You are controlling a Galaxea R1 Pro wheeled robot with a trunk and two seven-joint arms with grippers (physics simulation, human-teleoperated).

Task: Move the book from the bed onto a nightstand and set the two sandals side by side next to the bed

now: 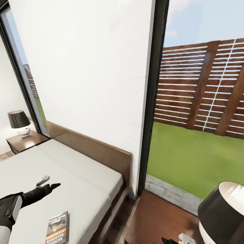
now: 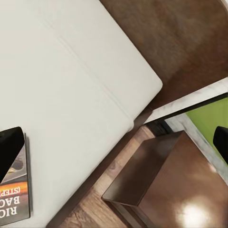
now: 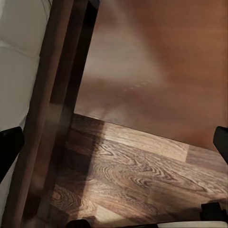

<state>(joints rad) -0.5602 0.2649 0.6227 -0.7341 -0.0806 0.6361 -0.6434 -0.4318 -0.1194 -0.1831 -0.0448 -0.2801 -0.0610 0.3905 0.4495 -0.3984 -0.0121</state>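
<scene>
Head view shows the left tool point(image 1: 47, 187), fingers spread and empty, above the bed point(image 1: 73, 176) near the book point(image 1: 58, 227), so the book-grasp step is judged current, requiring descent over the cover

The book point(image 1: 58, 228) lying on the bed point(image 1: 78, 176) carries white cover lettering reading "RICHARD BACHMAN". In the left wrist view, the book point(image 2: 15, 194) shows only "RIC", "BAC" and, on its orange band, "(STEP".
</scene>
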